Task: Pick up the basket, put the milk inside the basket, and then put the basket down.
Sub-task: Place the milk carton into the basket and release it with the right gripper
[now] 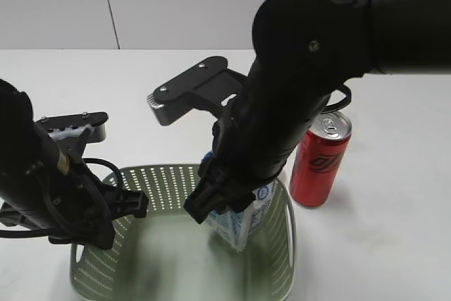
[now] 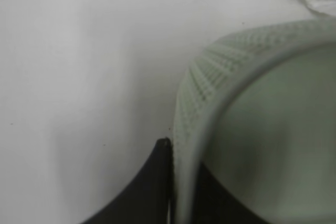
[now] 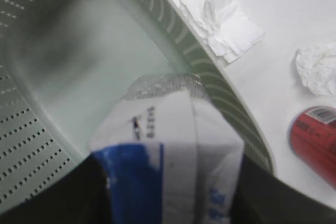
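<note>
The pale green basket (image 1: pixel 278 273) is at the front centre of the exterior view. My left gripper (image 1: pixel 123 206) is shut on its left rim; the left wrist view shows the rim (image 2: pixel 184 145) pinched between my dark fingers (image 2: pixel 181 182). My right gripper (image 1: pixel 218 202) is shut on the white-and-blue milk carton (image 1: pixel 243 225) and holds it tilted inside the basket by its right wall. In the right wrist view the carton (image 3: pixel 168 150) sits between my fingers (image 3: pixel 168 198), over the basket floor (image 3: pixel 89 61).
A red soda can (image 1: pixel 320 160) stands upright on the white table just right of the basket; it also shows in the right wrist view (image 3: pixel 314 142). Crumpled white tissues (image 3: pixel 223 22) lie beyond the basket's rim, another (image 3: pixel 317 69) lies near the can.
</note>
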`<action>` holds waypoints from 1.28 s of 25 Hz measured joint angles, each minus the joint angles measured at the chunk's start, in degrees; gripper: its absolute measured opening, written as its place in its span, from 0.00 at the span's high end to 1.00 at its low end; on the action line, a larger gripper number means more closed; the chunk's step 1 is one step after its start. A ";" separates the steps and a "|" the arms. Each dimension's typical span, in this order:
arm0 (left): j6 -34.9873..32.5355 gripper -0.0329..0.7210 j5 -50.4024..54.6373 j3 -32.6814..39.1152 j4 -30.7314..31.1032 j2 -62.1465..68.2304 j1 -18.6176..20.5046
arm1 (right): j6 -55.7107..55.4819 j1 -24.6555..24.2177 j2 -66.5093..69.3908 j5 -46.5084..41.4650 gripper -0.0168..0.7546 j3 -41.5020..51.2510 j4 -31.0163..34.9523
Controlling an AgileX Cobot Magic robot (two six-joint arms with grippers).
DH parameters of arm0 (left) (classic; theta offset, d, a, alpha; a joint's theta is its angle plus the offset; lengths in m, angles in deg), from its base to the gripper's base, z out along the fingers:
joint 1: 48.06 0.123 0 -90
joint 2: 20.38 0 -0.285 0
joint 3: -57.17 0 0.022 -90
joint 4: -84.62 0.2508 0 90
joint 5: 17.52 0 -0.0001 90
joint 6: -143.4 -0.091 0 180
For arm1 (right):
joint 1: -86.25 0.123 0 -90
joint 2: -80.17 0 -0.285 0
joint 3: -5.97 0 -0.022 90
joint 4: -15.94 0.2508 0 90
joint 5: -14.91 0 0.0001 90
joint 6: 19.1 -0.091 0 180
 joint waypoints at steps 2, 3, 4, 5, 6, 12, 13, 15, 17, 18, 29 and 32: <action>0.00 0.95 -0.13 0.00 0.00 0.00 0.00 | -0.05 0.00 1.49 1.66 0.55 0.00 0.18; 0.00 0.95 -0.23 0.00 0.00 0.00 0.00 | -0.05 0.00 2.15 2.09 0.55 0.00 0.42; 0.00 0.95 -0.29 0.00 0.00 0.00 0.00 | -0.11 0.00 2.78 2.54 0.55 0.00 0.75; 0.00 0.95 -0.39 0.00 0.00 0.00 0.00 | -0.11 0.00 3.44 2.68 0.55 0.00 1.33; 0.00 0.95 -0.42 0.00 0.00 0.00 0.00 | -0.03 0.00 3.97 2.68 0.55 0.00 2.05; 0.05 0.95 -0.42 0.00 0.00 0.00 0.00 | 1.34 0.00 5.21 2.31 0.54 0.00 5.01; 0.05 0.95 -0.42 0.00 0.00 0.00 0.00 | 1.66 0.00 5.21 1.96 0.50 0.00 5.13; 0.11 0.95 -0.18 0.05 0.29 0.04 -0.02 | 2.58 0.00 5.00 0.75 0.38 -0.19 5.20; 0.21 0.95 0.48 0.26 0.83 0.21 -0.02 | 2.97 0.05 4.52 -0.51 0.27 -0.24 5.06; 0.16 0.95 0.48 0.32 0.83 0.06 -0.07 | 2.97 0.05 4.10 -1.07 0.24 -0.24 4.99; 0.22 0.95 2.14 0.55 0.56 -1.17 -0.08 | 0.00 -1.18 -10.42 -2.10 0.19 -1.36 -0.99; 0.22 0.95 2.45 0.55 -0.13 -1.19 -0.08 | -1.53 -5.89 -13.29 -3.26 0.19 -2.73 -3.60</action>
